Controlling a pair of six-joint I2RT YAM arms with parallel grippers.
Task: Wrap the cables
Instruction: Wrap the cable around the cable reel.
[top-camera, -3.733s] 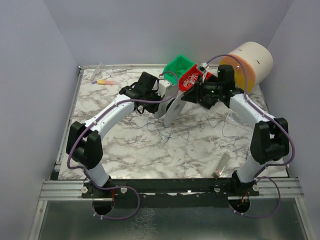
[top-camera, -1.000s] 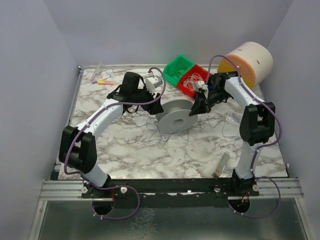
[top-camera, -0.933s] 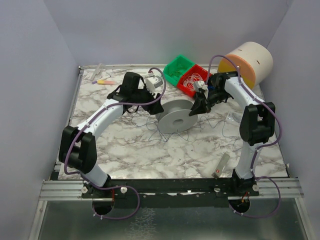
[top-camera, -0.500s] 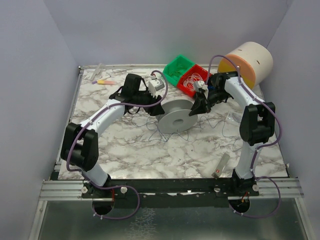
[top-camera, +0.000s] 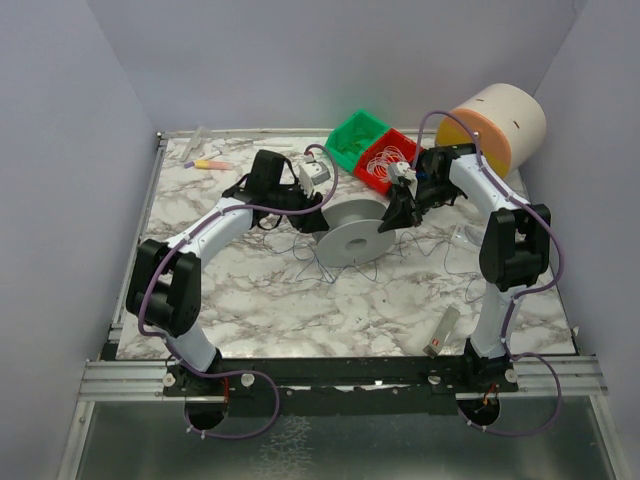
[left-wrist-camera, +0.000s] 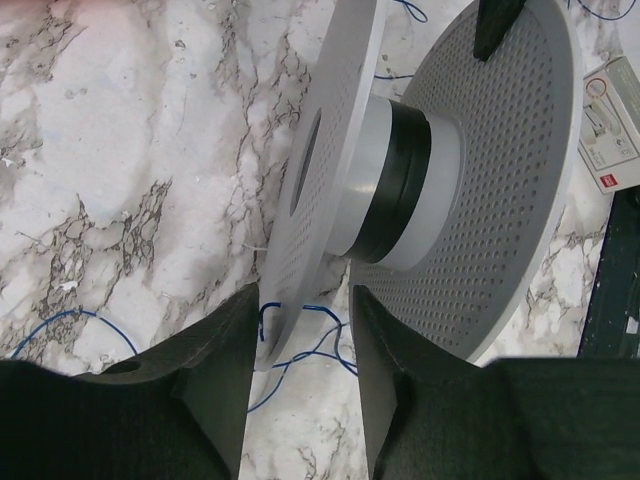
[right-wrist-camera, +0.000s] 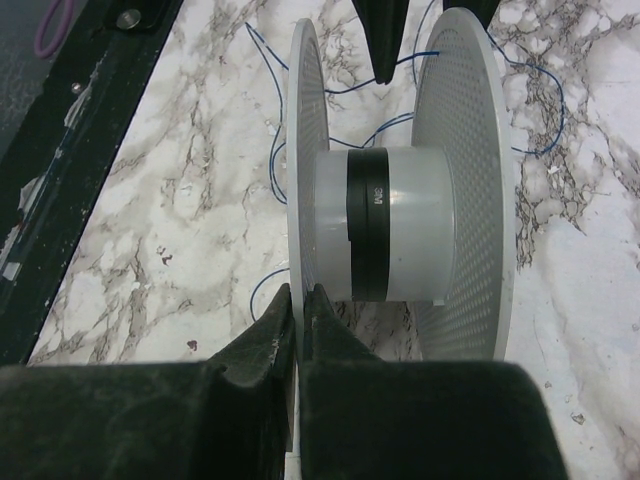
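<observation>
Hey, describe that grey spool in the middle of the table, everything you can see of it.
The spool is grey and plastic-looking: two round flanges dotted with small holes, joined by a pale hub wearing a black band. It sits up on edge over the marble table. The right claw is shut on one flange's rim; the open left claw straddles the other's. Thin blue cables lie around it, none wound on.

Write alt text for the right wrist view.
The right gripper, jaws shut, pinches the near rim of the left flange of a grey spool. Thin blue cables lie loose on the marble table around it.
</observation>
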